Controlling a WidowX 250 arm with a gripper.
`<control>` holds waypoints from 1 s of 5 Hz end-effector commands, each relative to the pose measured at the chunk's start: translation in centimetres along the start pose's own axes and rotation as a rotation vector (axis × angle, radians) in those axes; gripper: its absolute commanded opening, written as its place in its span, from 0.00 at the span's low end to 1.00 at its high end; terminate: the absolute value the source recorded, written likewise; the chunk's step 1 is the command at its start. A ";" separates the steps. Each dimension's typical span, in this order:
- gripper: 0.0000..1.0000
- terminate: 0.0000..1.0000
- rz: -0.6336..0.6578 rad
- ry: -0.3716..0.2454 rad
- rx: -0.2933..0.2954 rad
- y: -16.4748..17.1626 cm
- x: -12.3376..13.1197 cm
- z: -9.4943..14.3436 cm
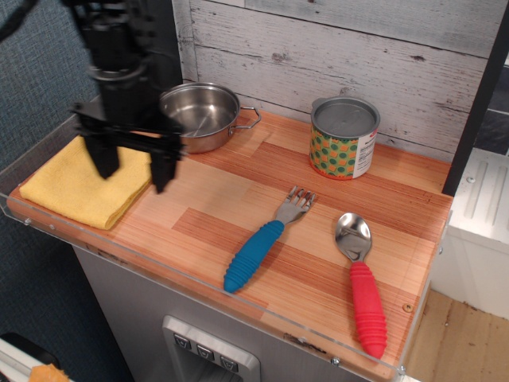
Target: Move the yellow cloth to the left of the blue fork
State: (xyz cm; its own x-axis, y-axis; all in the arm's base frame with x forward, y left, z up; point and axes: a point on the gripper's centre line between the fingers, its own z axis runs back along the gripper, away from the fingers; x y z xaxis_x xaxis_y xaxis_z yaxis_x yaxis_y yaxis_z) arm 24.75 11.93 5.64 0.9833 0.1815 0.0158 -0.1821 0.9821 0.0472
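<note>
One yellow cloth [79,185], folded, roughly square, lies flat at the far left end of the desk [238,199], close to the front-left corner and the clear plastic edge. My tool [133,168] hangs over the cloth's right part, black and motion-blurred; its two fingers point down and stand spread apart w/ nothing between them. Left finger is in front of the cloth's upper middle, right finger shows at the cloth's right edge where it meets bare wood. Can't tell if the tips touch the fabric or sit just above it.

Blue fork [261,243] is well apart from the cloth, toward desk centre, lying diagonal: tines up-right, ribbed blue handle running down-left toward the front edge. Cloth is left of the fork w/ a wide strip of bare wood between them.

Steel pot [199,117] sits behind the cloth's right corner, near the back wall; the arm covers its left side, right handle is visible. Near the fork on the right lies a spoon w/ red ribbed handle [362,282], bowl up, handle toward the front-right corner, not touching the fork. Behind fork & spoon, by the wall, stands a tin can [342,138] w/ green/orange patterned label, upright, lid on.

Back wall is whitewashed planks [358,40]; dark fabric panel on the left side.
</note>
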 end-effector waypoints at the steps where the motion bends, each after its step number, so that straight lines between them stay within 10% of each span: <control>1: 1.00 0.00 0.074 -0.061 0.054 4.3 0.6 1.1; 2: 0.00 0.00 0.116 -0.061 0.073 6.0 0.9 0.4; 5: 0.00 0.00 0.081 -0.118 0.143 7.4 2.4 -2.3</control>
State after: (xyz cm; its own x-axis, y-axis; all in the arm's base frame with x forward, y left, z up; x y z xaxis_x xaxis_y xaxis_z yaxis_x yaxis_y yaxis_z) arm 25.79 19.30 2.10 0.9643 0.2454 0.0998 -0.2593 0.9517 0.1642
